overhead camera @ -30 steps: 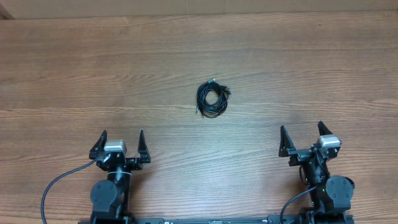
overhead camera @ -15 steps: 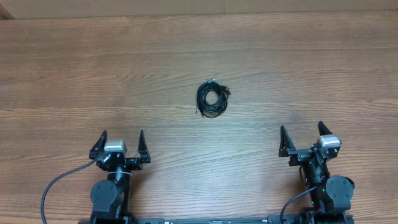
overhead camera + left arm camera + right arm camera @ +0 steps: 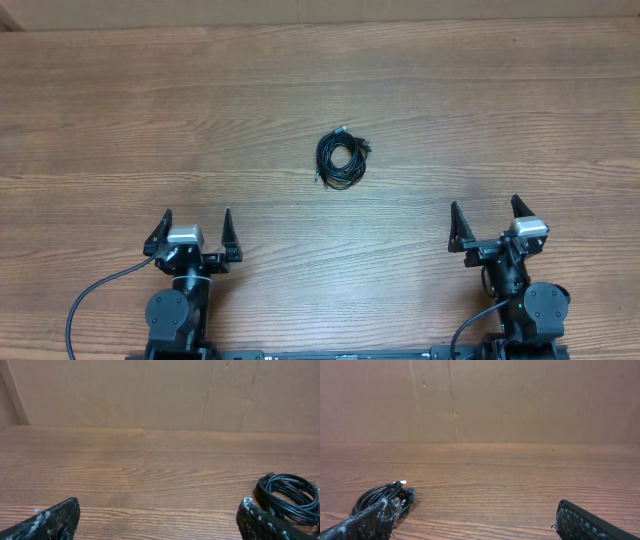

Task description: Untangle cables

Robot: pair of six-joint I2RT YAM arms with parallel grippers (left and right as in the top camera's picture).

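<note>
From overhead we see the cables coiled in one bundle mid-counter, well apart from the left claw and right claw, both spread wide and empty. Our left wrist view puts the bundle at lower right. Our right wrist view puts it at lower left.

Cables: glossy black.
Table: reddish-brown, streaked wood grain.
Back wall: plain tan.
Left gripper: black, white-flecked.
Right gripper: black, white-flecked.
</note>
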